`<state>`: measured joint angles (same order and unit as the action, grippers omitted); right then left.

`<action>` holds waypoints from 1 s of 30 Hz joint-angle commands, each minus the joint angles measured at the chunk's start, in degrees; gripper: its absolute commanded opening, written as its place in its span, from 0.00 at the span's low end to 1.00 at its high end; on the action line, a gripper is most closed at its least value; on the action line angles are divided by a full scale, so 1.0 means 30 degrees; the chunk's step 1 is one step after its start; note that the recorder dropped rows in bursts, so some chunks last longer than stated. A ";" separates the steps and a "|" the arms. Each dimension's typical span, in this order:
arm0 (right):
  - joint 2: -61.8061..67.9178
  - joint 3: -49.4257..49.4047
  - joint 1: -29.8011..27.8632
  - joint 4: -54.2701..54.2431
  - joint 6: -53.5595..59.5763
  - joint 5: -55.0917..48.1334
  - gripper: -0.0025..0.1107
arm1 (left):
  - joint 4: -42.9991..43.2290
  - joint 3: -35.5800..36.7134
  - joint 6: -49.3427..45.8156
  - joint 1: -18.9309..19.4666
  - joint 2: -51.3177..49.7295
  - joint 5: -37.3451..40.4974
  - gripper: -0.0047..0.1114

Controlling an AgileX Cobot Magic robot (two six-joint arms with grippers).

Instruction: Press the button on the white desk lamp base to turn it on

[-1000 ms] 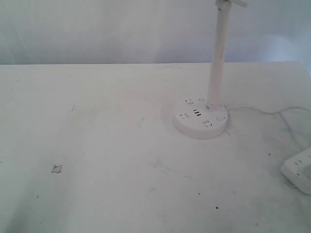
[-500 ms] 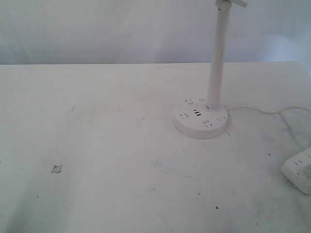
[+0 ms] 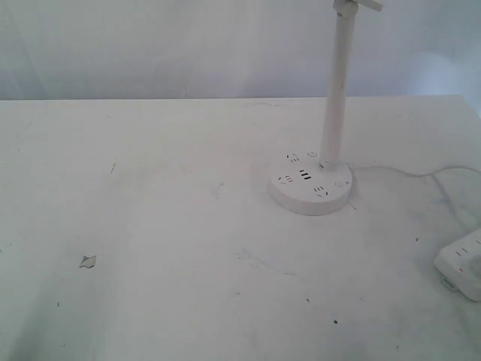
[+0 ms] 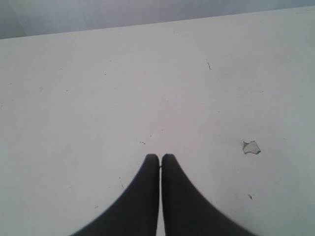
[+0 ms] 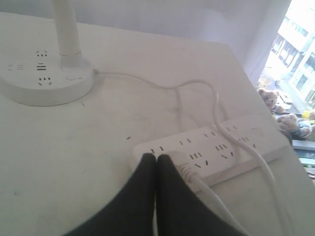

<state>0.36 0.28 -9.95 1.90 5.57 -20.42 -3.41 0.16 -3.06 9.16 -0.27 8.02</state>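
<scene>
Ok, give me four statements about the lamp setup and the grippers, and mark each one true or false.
1. The right gripper is shut, close to the power strip. True.
2. The left gripper touches the white desk lamp base. False: it is over bare table, and its wrist view does not show the base.
3. A cable runs from the base to the power strip. True.
4. The lamp's pole lies flat. False: it stands upright on the base.
</scene>
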 commanded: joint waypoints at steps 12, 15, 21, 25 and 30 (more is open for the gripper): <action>-0.0119 -0.0092 0.0061 1.1383 0.0224 0.6494 0.02 | -0.0144 -0.0053 0.0040 0.0007 0.0091 -0.0122 0.05; -0.0119 -0.0092 0.0061 1.1246 0.0007 0.9786 0.02 | -0.0144 -0.0053 0.0040 0.0007 0.0091 -0.0122 0.05; -0.0119 -0.0092 0.0061 1.1158 -0.6773 1.6178 0.02 | -0.0144 -0.0053 0.0040 0.0007 0.0091 -0.0122 0.05; -0.0119 -0.0092 0.0061 1.0934 -1.2519 1.9861 0.02 | -0.0144 -0.0053 0.0040 0.0007 0.0091 -0.0122 0.05; -0.0119 -0.0092 0.0061 1.0901 -1.5950 2.3384 0.02 | -0.0144 -0.0053 0.0040 0.0007 0.0091 -0.0122 0.05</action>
<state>0.23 0.28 -9.95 34.85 -36.18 43.59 -3.41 0.16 -3.06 9.16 -0.27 8.02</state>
